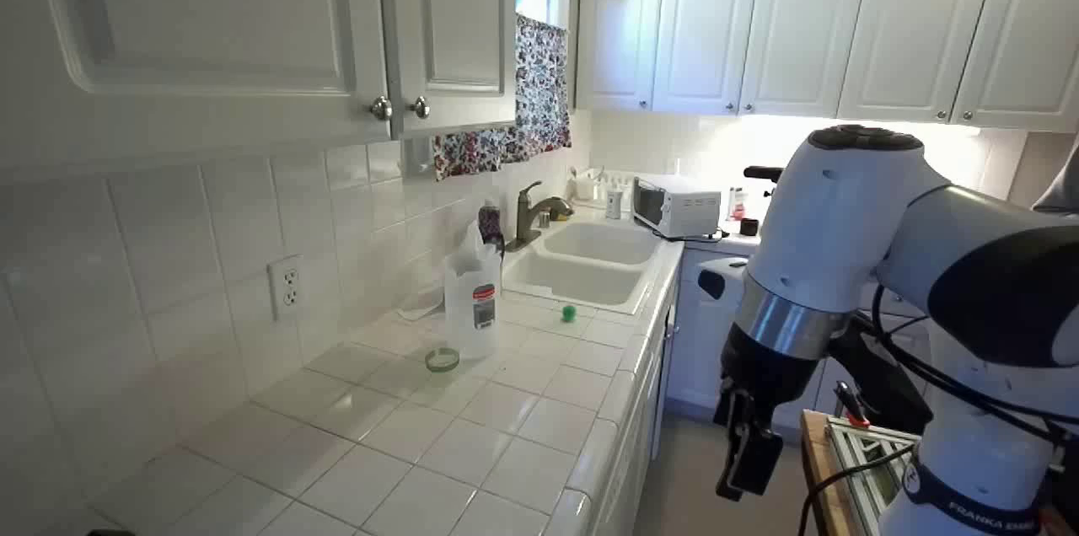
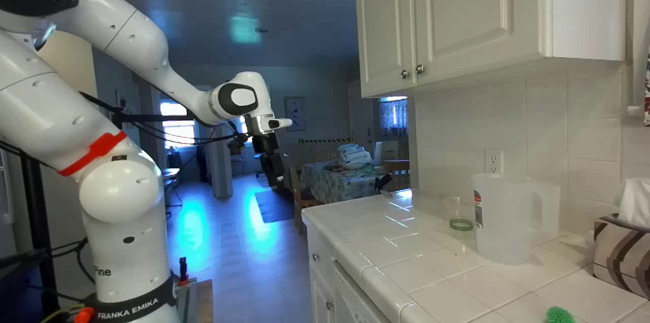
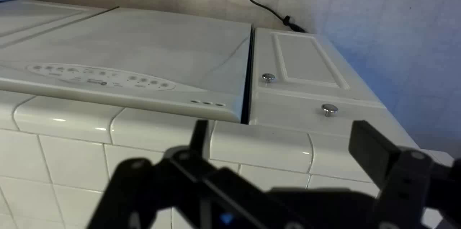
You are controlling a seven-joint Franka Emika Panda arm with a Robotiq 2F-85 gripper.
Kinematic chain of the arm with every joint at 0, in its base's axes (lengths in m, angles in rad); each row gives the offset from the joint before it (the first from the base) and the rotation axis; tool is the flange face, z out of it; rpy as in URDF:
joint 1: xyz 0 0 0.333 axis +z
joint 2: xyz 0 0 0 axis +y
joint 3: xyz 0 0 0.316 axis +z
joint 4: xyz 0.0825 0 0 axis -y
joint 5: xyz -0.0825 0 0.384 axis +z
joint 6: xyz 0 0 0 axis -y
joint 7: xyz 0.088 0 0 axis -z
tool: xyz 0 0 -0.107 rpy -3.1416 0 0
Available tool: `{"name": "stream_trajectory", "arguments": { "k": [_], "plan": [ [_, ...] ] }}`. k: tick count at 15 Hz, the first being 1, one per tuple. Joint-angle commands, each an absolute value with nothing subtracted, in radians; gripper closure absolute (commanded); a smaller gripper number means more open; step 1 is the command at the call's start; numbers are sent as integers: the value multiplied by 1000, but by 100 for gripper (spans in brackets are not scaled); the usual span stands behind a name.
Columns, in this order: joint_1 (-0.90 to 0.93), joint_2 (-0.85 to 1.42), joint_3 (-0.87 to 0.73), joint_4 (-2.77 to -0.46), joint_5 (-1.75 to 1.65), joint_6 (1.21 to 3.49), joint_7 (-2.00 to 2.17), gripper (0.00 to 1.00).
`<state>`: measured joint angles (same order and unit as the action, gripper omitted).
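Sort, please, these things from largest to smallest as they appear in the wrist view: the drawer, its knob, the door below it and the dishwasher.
1. The dishwasher, though the left edge cuts it off.
2. The drawer and the door: too alike to rank, as the drawer is nearer the camera.
3. The knob.

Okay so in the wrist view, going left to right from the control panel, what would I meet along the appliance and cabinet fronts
Control panel, three dark slots, black gap, door knob, drawer knob.
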<state>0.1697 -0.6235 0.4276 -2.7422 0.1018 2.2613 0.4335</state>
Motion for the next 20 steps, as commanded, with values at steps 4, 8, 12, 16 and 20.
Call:
{"name": "stream_trajectory", "arguments": {
  "k": [4, 8, 12, 16, 20],
  "plan": [
    [188, -619, 408, -2741, 86, 2260, 445, 0],
    [174, -607, 409, -2728, 84, 2238, 463, 0],
    [62, -556, 394, -2690, 68, 2252, 620, 0],
    [-24, -513, 345, -2666, 64, 2295, 718, 0],
    [-79, -495, 300, -2650, 32, 2399, 756, 0]
  ]
}}
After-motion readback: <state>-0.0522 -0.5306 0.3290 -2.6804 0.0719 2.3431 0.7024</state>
